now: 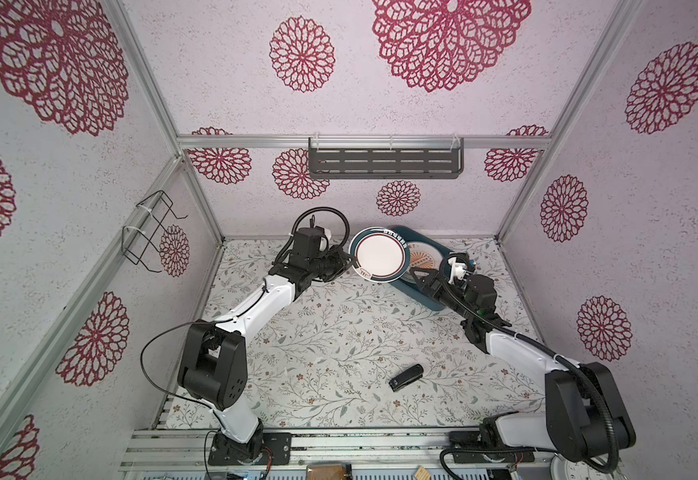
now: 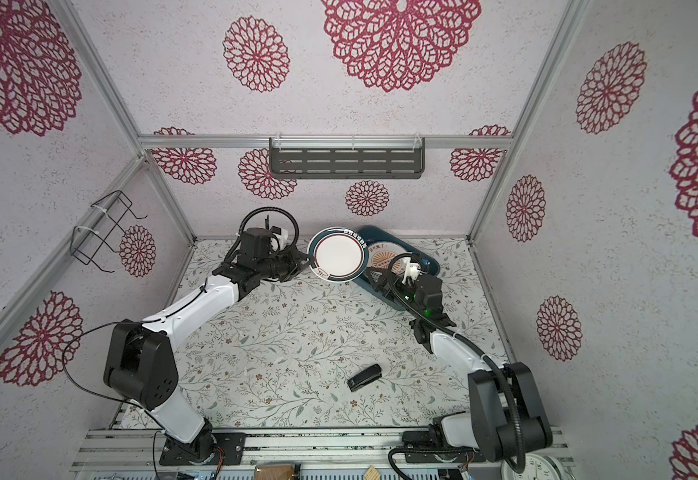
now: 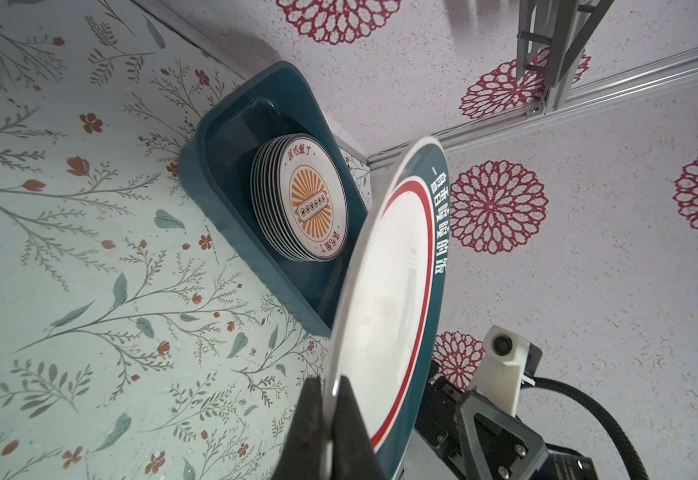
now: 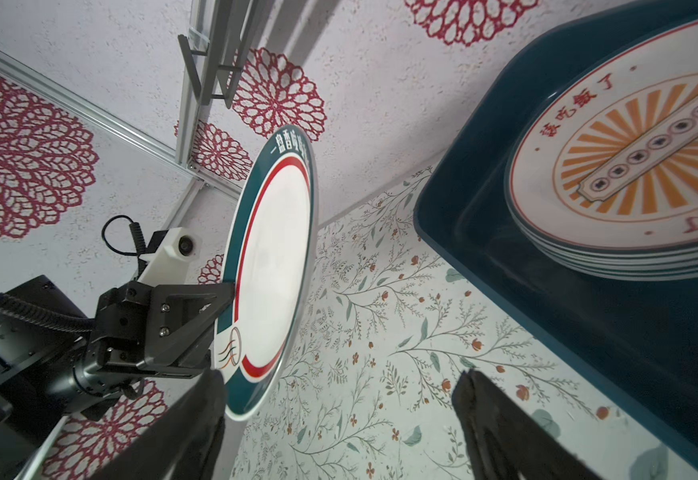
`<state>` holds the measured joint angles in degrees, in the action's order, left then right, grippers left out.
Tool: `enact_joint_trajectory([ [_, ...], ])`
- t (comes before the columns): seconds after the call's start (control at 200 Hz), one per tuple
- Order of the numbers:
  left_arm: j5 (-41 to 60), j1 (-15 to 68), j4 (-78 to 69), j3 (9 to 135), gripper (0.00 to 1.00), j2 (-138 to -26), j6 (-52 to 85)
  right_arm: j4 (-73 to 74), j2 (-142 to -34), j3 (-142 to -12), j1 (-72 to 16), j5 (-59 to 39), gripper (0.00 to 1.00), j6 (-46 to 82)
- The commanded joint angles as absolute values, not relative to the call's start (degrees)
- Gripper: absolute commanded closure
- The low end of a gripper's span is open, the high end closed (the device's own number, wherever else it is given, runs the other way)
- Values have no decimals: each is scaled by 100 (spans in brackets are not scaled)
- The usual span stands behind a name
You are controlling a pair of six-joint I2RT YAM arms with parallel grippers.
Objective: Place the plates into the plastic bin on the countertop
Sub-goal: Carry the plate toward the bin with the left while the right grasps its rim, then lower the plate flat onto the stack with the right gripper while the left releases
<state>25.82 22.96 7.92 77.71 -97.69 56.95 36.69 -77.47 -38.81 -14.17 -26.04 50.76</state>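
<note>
Left claw (image 3: 329, 386) clamped on teal-rimmed plate (image 3: 388, 291), right claw (image 4: 341, 376) spread apart near plastic bin (image 4: 463, 208)

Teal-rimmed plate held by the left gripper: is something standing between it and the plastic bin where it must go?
Nothing lies between the teal-rimmed plate and the plastic bin or its stack of plates. Only the right gripper, fingers open, hovers at the bin's near end, close beside the plate; it may crowd the drop.

teal-rimmed plate (image 1: 379, 261) was gripped by left gripper (image 1: 350, 262) at its 9 o'clock edge | plastic bin (image 1: 420, 237) was partly covered at plate's 3 o'clock
</note>
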Motion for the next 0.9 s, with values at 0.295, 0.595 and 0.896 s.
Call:
enact_joint_trajectory([
  [0.295,2907,2442,431,7857,100,-9799,5484,4444,-8271,-4437,-1476,-3133,34,5527],
  [0.595,3050,2476,441,7864,98,-9713,5236,4052,-8506,-4680,-1528,-3081,79,5580],
  [0.896,3010,2466,411,7915,57,-9729,4882,3743,-8561,-4763,-1551,-2837,100,5639],
])
